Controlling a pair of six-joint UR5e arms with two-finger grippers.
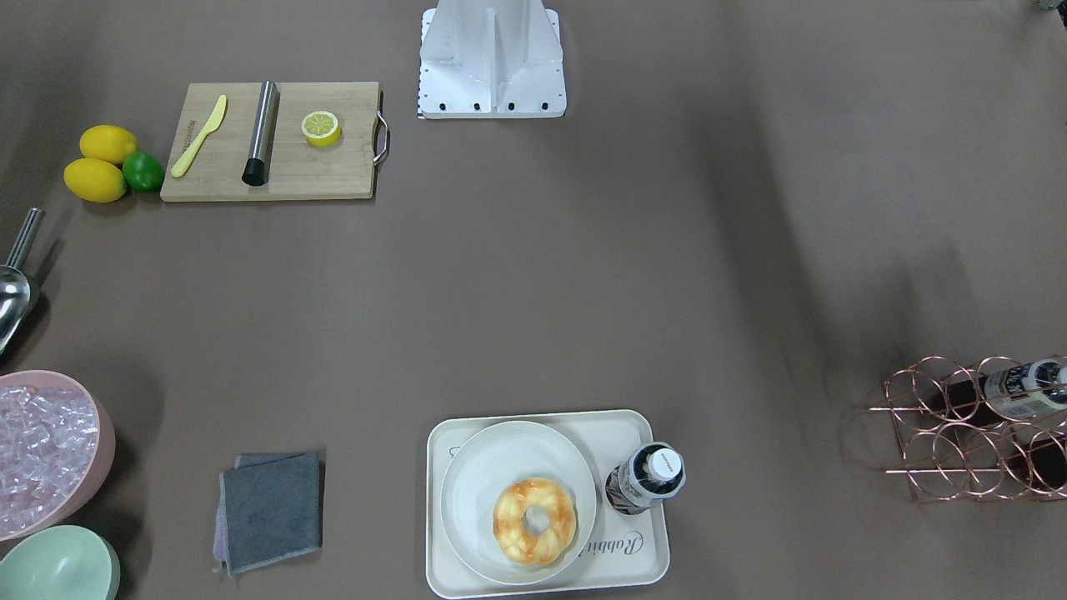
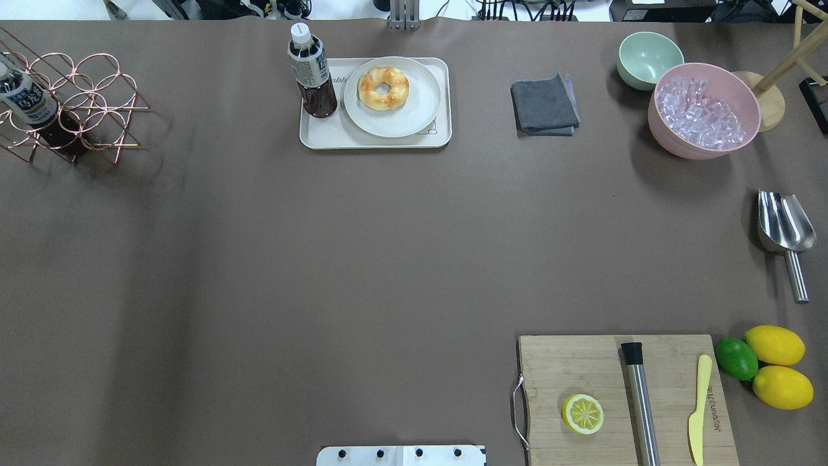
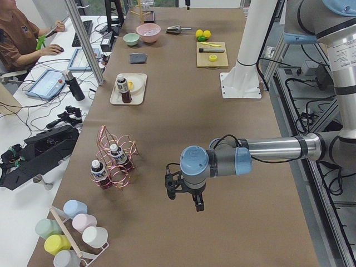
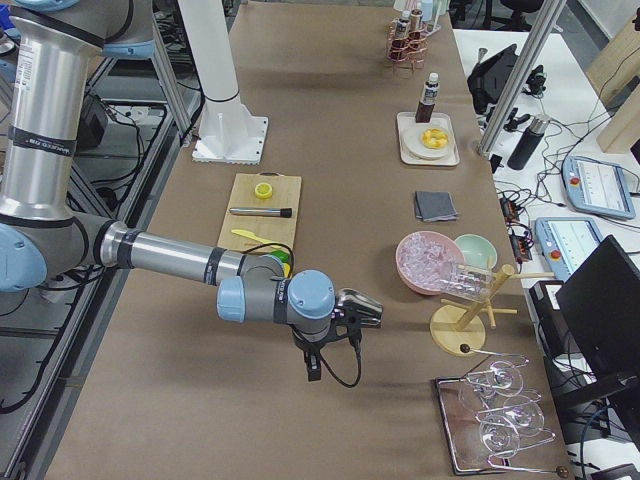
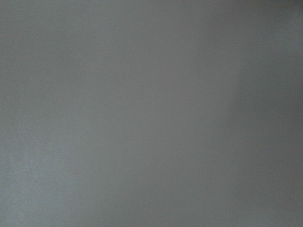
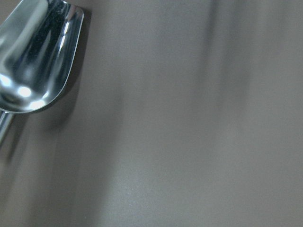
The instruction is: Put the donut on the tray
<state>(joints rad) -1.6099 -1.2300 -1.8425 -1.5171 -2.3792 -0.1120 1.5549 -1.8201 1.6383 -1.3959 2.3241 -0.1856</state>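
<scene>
Lying flat on a plate (image 1: 479,467) inside the tray (image 1: 642,571), the donut (image 1: 534,521) looks already delivered, so probably nothing is left. Its hole faces up and it has no real long axis. The left gripper (image 3: 184,199) and the right gripper (image 4: 322,360) hang far off; both are empty.

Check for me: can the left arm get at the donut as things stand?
Probably yes, from above. The donut lies uncovered on the plate on the tray, with nothing over it. The upright bottle stands on the tray on the left arm's side, so a low sideways approach looks risky.
</scene>
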